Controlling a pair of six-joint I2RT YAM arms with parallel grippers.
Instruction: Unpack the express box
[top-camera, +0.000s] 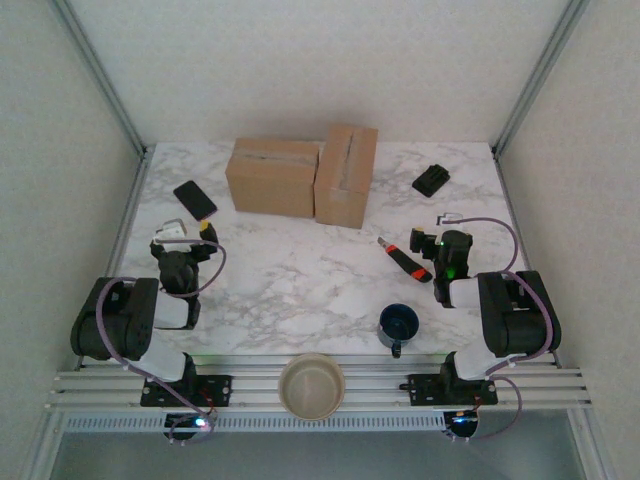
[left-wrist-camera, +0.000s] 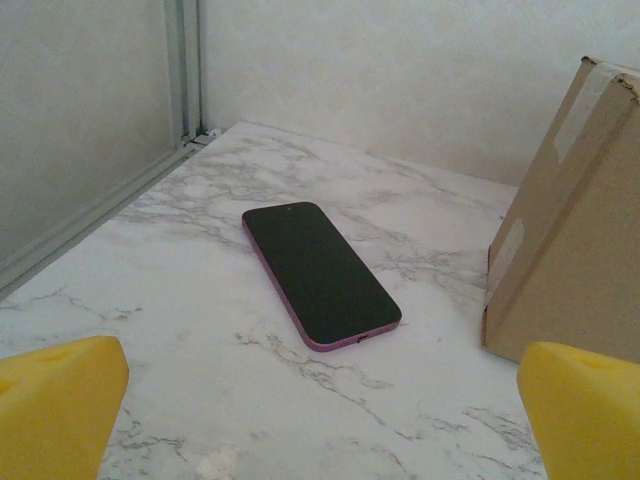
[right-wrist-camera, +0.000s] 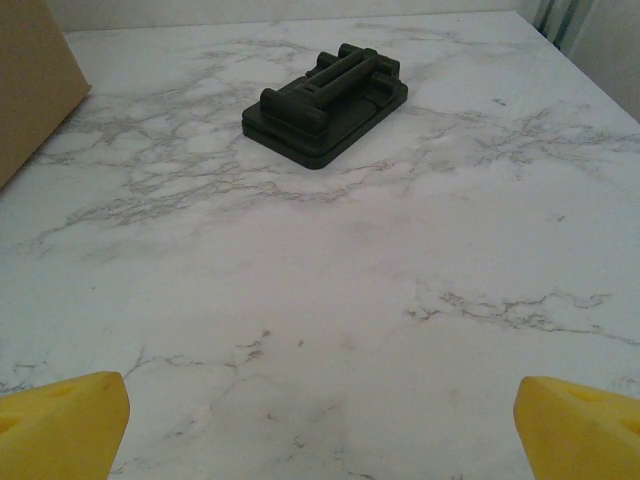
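Left wrist view: left gripper (left-wrist-camera: 320, 425) has its yellow pads spread wide with nothing between them and hangs low over the marble table (left-wrist-camera: 180, 330), aimed at a smartphone (left-wrist-camera: 320, 275) lying screen-up. Right gripper (right-wrist-camera: 320, 425) is likewise agape and empty, facing a black moulded block (right-wrist-camera: 325, 100). Both look parked, ready rather than working. Just beside the right gripper lies a box cutter (top-camera: 403, 260) — probably set there for slitting tape, in easy reach. Farther out, at the table's back, the taped cardboard box (top-camera: 273, 177) sits touching a second carton (top-camera: 346, 175), both sealed — unpacking not yet begun. Blue mug (top-camera: 398, 325) and bowl (top-camera: 311, 385) wait at the near edge, perhaps unrelated.
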